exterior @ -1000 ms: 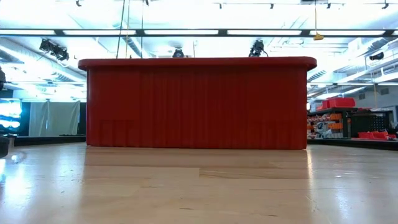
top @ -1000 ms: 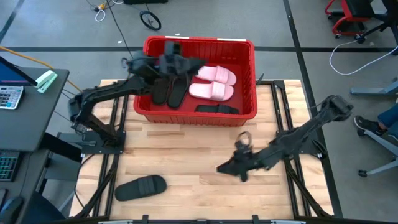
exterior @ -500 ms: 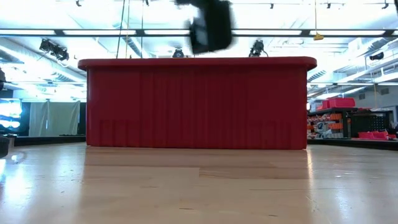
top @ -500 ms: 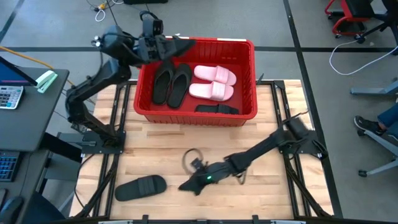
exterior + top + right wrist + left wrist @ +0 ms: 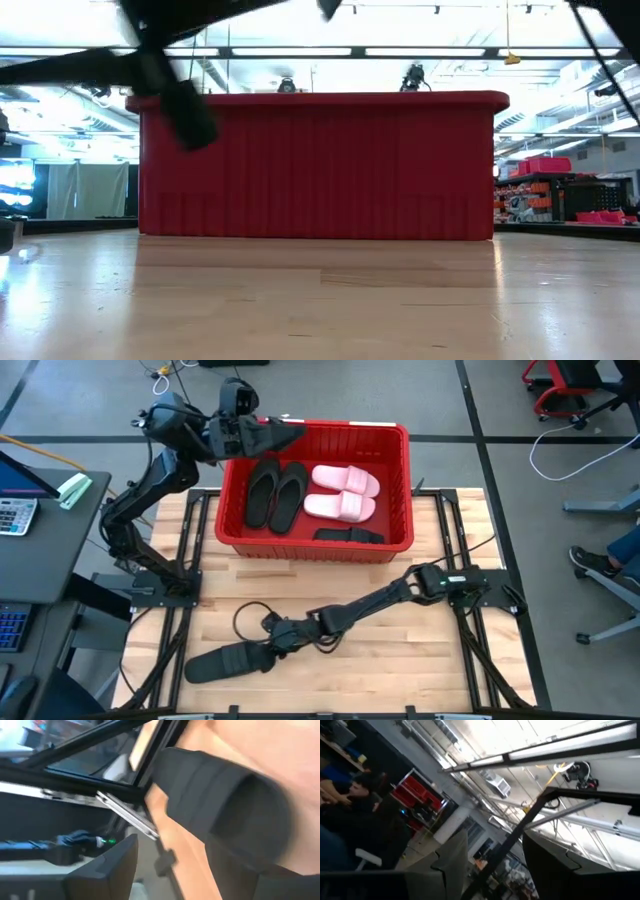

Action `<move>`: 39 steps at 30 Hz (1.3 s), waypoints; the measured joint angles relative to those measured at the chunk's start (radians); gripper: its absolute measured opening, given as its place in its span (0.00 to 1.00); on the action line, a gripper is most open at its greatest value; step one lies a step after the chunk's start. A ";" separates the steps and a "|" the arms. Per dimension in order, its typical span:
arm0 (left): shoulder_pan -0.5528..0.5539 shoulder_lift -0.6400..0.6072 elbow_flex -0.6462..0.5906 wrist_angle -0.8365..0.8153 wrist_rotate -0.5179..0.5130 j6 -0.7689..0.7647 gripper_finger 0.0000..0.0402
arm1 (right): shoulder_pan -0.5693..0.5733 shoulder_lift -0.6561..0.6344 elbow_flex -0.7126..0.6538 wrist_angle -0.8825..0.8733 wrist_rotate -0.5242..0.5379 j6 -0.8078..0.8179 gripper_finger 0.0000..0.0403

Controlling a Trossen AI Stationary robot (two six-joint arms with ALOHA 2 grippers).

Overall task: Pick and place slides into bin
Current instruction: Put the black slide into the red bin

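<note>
A black slide (image 5: 225, 659) lies flat on the wooden table near its front left; the right wrist view shows it close up (image 5: 220, 815). My right gripper (image 5: 264, 646) reaches low across the table to the slide's right end, fingers open (image 5: 195, 875). The red bin (image 5: 400, 480) stands at the far middle. It holds a pair of black flip-flops (image 5: 275, 495), two pale pink slides (image 5: 345, 495) and another black slide (image 5: 350, 536). My left gripper (image 5: 288, 432) hangs open and empty above the bin's far left corner, pointing upward into the room (image 5: 495, 870). My right gripper has its fingers above the black slide's right end (image 5: 260, 850), coming in low from the table's right. No finger touches it yet. The slide lies flat on the table.
A desk with a calculator (image 5: 15, 515) stands beyond the table's left edge. Black frame rails (image 5: 175, 630) run along both sides. A person's foot (image 5: 590, 560) shows at the far right. In the low view the bin's wall (image 5: 320, 165) fills the middle.
My right gripper has swept fast from the table's right toward its near left, sinking, and has arrived above the black slide. My left gripper has risen higher above the bin and drawn back toward its far left corner, tipping upward. The flip-flops stay in the bin.
</note>
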State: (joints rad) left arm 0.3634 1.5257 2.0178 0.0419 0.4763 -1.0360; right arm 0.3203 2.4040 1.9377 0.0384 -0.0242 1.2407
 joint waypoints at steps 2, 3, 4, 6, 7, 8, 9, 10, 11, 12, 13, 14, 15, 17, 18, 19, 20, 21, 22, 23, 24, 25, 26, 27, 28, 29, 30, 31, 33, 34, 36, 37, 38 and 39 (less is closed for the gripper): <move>0.000 0.000 0.000 -0.007 0.031 -0.004 0.49 | -0.005 0.039 0.039 0.002 0.000 0.017 0.59; -0.001 0.000 0.000 -0.010 0.041 -0.005 0.49 | -0.005 0.052 0.053 0.003 -0.001 0.022 0.59; 0.000 0.000 0.000 -0.017 0.051 -0.005 0.49 | -0.004 0.068 0.068 0.004 0.000 0.023 0.59; 0.000 0.001 0.000 -0.025 0.073 -0.007 0.48 | -0.002 0.089 0.085 0.002 -0.001 0.042 0.59; 0.000 0.001 0.000 -0.029 0.080 -0.007 0.48 | 0.001 0.091 0.084 -0.026 0.004 0.059 0.58; 0.000 0.001 0.000 -0.036 0.087 -0.007 0.47 | 0.003 0.102 0.085 -0.033 0.012 0.068 0.58; -0.002 0.001 0.000 -0.040 0.099 -0.008 0.47 | 0.005 0.104 0.086 -0.057 0.021 0.065 0.57; -0.002 0.001 0.000 -0.041 0.109 -0.011 0.47 | 0.006 0.096 0.084 -0.128 0.030 0.054 0.57; -0.002 0.001 0.000 -0.042 0.119 -0.023 0.48 | 0.007 0.092 0.083 -0.185 0.043 0.046 0.56; -0.002 0.001 0.000 -0.042 0.131 -0.030 0.48 | 0.007 0.088 0.084 -0.214 0.055 0.048 0.55; -0.002 0.001 0.000 -0.042 0.139 -0.035 0.48 | 0.008 0.076 0.084 -0.267 0.069 0.058 0.55; -0.002 0.001 0.000 -0.043 0.146 -0.043 0.48 | 0.010 0.063 0.084 -0.324 0.085 0.067 0.54; -0.002 0.001 0.000 -0.045 0.150 -0.045 0.48 | 0.009 0.059 0.085 -0.324 0.093 0.078 0.54; -0.002 0.001 -0.001 -0.049 0.157 -0.045 0.48 | 0.008 0.059 0.087 -0.312 0.103 0.106 0.54; -0.002 0.001 -0.001 -0.050 0.157 -0.044 0.47 | 0.009 0.059 0.086 -0.308 0.102 0.112 0.54; -0.002 0.001 -0.001 -0.053 0.158 -0.044 0.47 | 0.009 0.067 0.084 -0.288 0.101 0.123 0.54; -0.003 0.001 -0.001 -0.054 0.162 -0.044 0.47 | 0.010 0.075 0.085 -0.263 0.101 0.136 0.54; -0.003 0.001 -0.001 -0.055 0.164 -0.045 0.46 | 0.012 0.078 0.085 -0.264 0.096 0.144 0.54; -0.003 0.001 -0.001 -0.059 0.165 -0.045 0.46 | 0.013 0.080 0.084 -0.273 0.099 0.147 0.54; -0.003 0.001 -0.001 -0.061 0.166 -0.045 0.46 | 0.014 0.088 0.084 -0.263 0.100 0.150 0.53; -0.003 0.001 -0.001 -0.062 0.168 -0.045 0.46 | 0.015 0.092 0.086 -0.257 0.102 0.155 0.53; -0.003 0.001 -0.001 -0.063 0.168 -0.045 0.47 | 0.015 0.094 0.085 -0.265 0.103 0.155 0.53; -0.003 0.001 -0.001 -0.063 0.168 -0.045 0.47 | 0.015 0.095 0.084 -0.264 0.106 0.155 0.53; -0.003 0.001 -0.001 -0.062 0.168 -0.044 0.47 | 0.015 0.097 0.084 -0.258 0.107 0.155 0.53; -0.003 0.001 -0.001 -0.058 0.168 -0.046 0.47 | 0.015 0.097 0.084 -0.258 0.115 0.155 0.53; -0.003 0.001 -0.001 -0.056 0.168 -0.049 0.47 | 0.015 0.096 0.084 -0.254 0.123 0.151 0.53; -0.002 0.001 -0.001 -0.055 0.168 -0.049 0.47 | 0.015 0.096 0.084 -0.246 0.127 0.150 0.53; -0.002 0.001 -0.001 -0.053 0.168 -0.050 0.47 | 0.015 0.096 0.084 -0.245 0.131 0.150 0.53; -0.002 0.001 -0.001 -0.053 0.168 -0.050 0.46 | 0.014 0.096 0.083 -0.245 0.134 0.147 0.53; -0.002 0.001 -0.001 -0.053 0.168 -0.051 0.46 | 0.014 0.097 0.083 -0.245 0.134 0.149 0.53; -0.002 0.001 -0.001 -0.054 0.168 -0.051 0.46 | 0.014 0.104 0.083 -0.231 0.133 0.154 0.53; -0.002 0.001 -0.001 -0.053 0.168 -0.051 0.46 | 0.014 0.108 0.083 -0.227 0.131 0.155 0.53; -0.002 0.001 -0.001 -0.053 0.168 -0.051 0.46 | 0.015 0.110 0.082 -0.222 0.130 0.158 0.53; -0.002 0.001 -0.001 -0.053 0.168 -0.051 0.46 | 0.016 0.115 0.082 -0.215 0.130 0.164 0.53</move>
State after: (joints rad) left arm 0.3614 1.5269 2.0167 -0.0114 0.6441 -1.0868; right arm 0.3363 2.5189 2.0201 -0.1765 0.1055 1.4043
